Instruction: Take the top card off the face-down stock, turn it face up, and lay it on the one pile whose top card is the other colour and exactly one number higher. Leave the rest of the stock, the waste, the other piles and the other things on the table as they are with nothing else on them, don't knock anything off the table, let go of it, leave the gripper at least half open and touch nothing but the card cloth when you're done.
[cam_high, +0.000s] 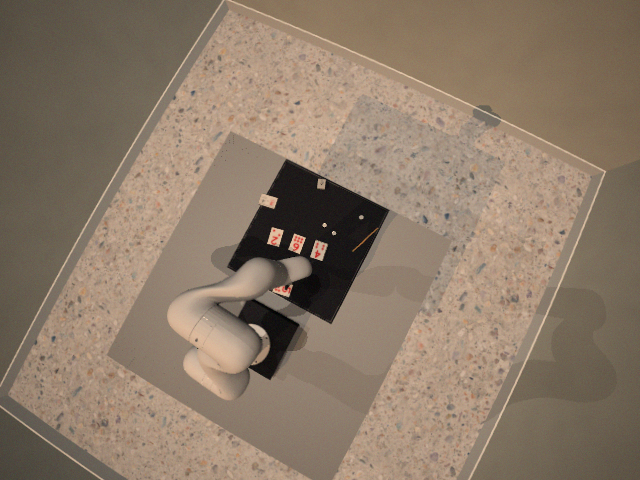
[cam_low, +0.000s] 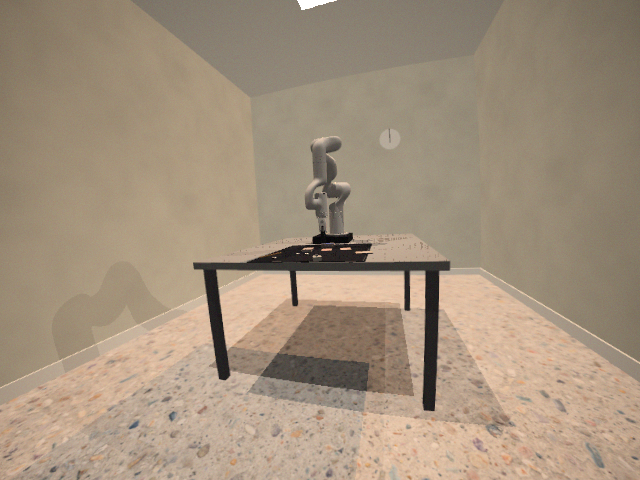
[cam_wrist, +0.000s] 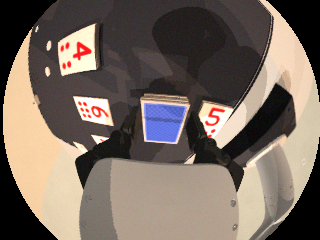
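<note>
Blue-backed face-down stock stack (cam_wrist: 163, 120) lies directly below the hand (cam_wrist: 164, 135), framed between the two dark fingers, its long axis running away from the wrist camera. The hand is well open and holds nothing. White arm (cam_high: 227, 304) folds over the near edge of the black card cloth (cam_high: 330, 206) on the table (cam_low: 413, 253), wrist pointing straight down; top card looks not yet lifted.
</note>
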